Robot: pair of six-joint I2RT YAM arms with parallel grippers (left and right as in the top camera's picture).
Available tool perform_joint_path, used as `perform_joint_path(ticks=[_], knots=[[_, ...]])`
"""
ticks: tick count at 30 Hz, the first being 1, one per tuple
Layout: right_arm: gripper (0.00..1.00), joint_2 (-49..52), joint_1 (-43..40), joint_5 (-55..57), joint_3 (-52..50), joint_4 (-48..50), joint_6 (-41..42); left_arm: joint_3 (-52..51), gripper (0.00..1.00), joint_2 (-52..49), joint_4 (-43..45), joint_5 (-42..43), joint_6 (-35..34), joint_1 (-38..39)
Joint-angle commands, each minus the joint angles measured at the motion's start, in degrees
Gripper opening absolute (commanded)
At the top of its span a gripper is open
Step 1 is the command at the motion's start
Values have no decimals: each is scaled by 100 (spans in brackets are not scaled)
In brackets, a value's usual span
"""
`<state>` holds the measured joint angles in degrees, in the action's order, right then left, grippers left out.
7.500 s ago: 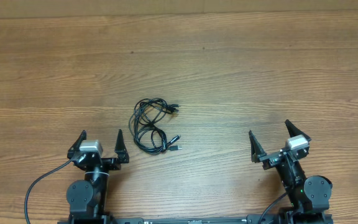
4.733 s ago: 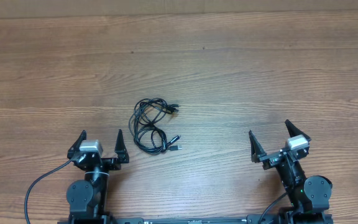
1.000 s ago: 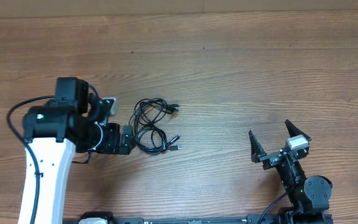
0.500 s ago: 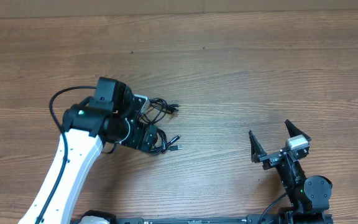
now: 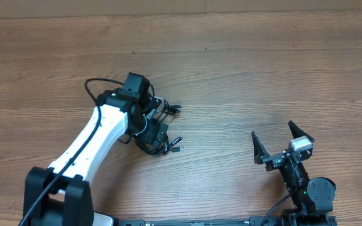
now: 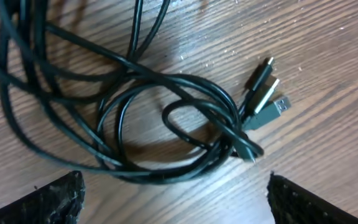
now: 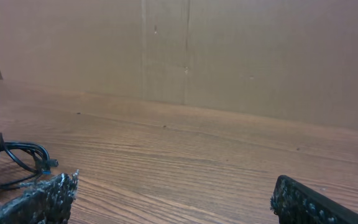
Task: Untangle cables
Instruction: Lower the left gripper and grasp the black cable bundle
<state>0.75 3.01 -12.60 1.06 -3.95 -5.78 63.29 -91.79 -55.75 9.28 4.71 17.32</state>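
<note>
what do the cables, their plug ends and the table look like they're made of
Cables: black rubbery or plastic sheath, likely; smooth with a slight sheen, bending in soft loops. Plug ends: dark moulded plastic bodies with bright metal tips. Table: wood or wood-look laminate, brown with running grain, semi-matte; cannot tell which.

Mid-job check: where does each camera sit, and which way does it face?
Overhead: above the table, looking straight down; left arm over the cables, right claw near its base.
Left wrist: on the left arm, looking down at the cables; left claw tips at bottom corners.
Right wrist: low, looking across the table to a brown wall; claw tips below.
Shared: all three see the cables.
</note>
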Motion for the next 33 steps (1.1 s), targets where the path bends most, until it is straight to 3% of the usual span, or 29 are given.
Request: perform_joint_path(ticks=[1,4,8,17,25,28,33], knots=[[100,-31,-13,57,-59,24,44,-35,94,-286,157,-256,249,87],[100,-31,-13,57,-59,24,42,-35,93,-413,254,-291,514,87],[100,-31,-13,57,-59,24,44,-35,84,-450,479,-291,822,90],[100,-31,-13,57,-59,24,42,-68,74,-452,785,-203,861,90],[100,-31,-13,57,-59,24,44,-352,75,-452,970,-177,859,109],[100,-31,-13,57,-59,24,42,-352,67,-452,1019,-175,861,109],[100,-31,-13,57,-59,24,44,-411,66,-452,1364,-177,861,109]])
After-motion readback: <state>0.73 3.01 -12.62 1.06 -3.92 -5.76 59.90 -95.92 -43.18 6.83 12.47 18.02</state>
